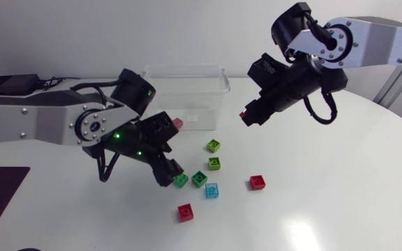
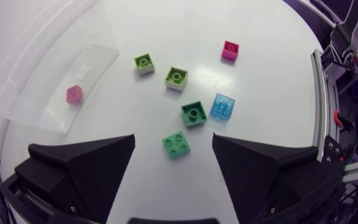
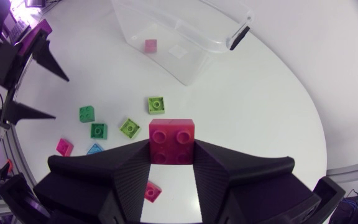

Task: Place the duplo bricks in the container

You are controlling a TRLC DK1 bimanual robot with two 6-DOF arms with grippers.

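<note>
Right fingers [image 3: 120, 167] clamp a red brick [image 3: 173, 140]; left fingers [image 2: 92, 163] stand wide over a green brick [image 2: 176, 144]. Likely light, rigid: grip flat sides

The head view looks down from above the white round table [image 1: 340, 181]. The left wrist view faces down at a tilt, close over the scattered small plastic bricks [image 2: 192, 114], past its own black wedge-fingered left gripper [image 2: 174, 137]. The right wrist view hangs higher, tilted across the table. All three share those bricks and the clear plastic container [image 1: 194, 84].
</note>
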